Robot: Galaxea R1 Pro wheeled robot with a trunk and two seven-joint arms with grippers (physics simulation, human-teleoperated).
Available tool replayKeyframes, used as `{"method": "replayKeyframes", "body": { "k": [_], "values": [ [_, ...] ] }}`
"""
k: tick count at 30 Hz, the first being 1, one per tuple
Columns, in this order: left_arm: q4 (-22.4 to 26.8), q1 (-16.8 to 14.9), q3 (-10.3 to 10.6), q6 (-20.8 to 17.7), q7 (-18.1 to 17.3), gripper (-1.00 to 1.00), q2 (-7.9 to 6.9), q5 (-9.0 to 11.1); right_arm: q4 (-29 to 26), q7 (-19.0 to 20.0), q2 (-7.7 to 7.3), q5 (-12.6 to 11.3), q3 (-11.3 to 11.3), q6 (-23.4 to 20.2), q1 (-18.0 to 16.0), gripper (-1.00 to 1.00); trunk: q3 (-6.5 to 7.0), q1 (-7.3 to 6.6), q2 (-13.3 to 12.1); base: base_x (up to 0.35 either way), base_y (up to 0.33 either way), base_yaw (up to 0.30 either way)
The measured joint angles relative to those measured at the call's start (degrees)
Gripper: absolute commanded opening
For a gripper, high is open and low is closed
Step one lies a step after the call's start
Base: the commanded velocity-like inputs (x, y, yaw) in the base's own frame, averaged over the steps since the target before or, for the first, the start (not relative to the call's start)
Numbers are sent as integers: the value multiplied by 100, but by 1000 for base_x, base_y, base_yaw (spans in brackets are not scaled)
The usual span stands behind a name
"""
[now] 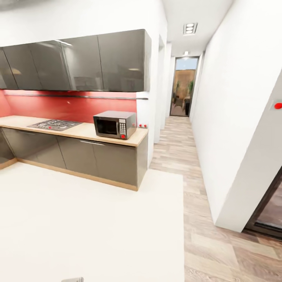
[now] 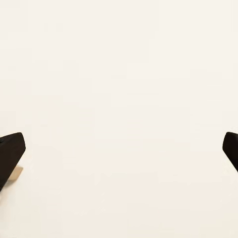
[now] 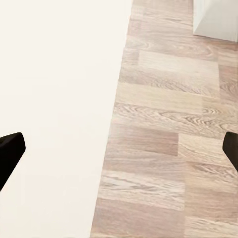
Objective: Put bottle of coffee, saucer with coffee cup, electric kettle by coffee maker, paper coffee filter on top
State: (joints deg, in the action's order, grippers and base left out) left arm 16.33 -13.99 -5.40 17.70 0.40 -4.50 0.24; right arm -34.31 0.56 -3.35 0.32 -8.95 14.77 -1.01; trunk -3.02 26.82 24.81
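A: Entry, transit phase. Head view faces a kitchen run: wooden worktop (image 1: 84, 131) over grey base cabinets (image 1: 78, 154), red backsplash (image 1: 70, 107), dark wall cabinets (image 1: 78, 62) above.

B: What sits on the worktop?

A: A microwave (image 1: 115, 124) near the right end, close to the front edge. A hob (image 1: 55, 125) is set into the surface further left. I judge neither belongs to the coffee station.

B: Coffee maker, coffee bottle, filter, saucer, cup, kettle?

A: I can locate none of them on the stretch of worktop recorded here, so their appearance cannot be logged. The shelf named in the task is likewise not identified. Judgement: the robot is travelling toward them, so no step of the set-up looks begun.

B: Claw states?

A: Left claw (image 2: 119, 151): both fingertips sit at opposite margins of its wrist view, spread wide, nothing between them, over the pale cream floor (image 2: 119, 74). Right claw (image 3: 119, 151): same wide spread, empty, hanging over the seam where the cream floor meets the wood planks (image 3: 163, 139).

B: Why held that way?

A: Probably a carry posture: arms low, fingers pointing down at the floor, ready for a first grasp. A small grey shape (image 1: 72, 279) at the bottom edge of the head view may be part of the robot; too little is visible to say.

B: Surroundings?

A: A hallway (image 1: 176, 137) runs off beyond the right end of the worktop toward a glazed door (image 1: 183, 87).
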Motion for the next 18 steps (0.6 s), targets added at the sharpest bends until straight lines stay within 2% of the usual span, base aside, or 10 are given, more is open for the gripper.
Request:
{"method": "replayKeyframes", "body": {
  "k": [18],
  "values": [
    [5, 0, -6, 3, 0, 100, -8, -1, 0, 0, 0, 0, 0, 6, 2, 100, -47, 0, 0, 339, 0, 275]
  ]
}}
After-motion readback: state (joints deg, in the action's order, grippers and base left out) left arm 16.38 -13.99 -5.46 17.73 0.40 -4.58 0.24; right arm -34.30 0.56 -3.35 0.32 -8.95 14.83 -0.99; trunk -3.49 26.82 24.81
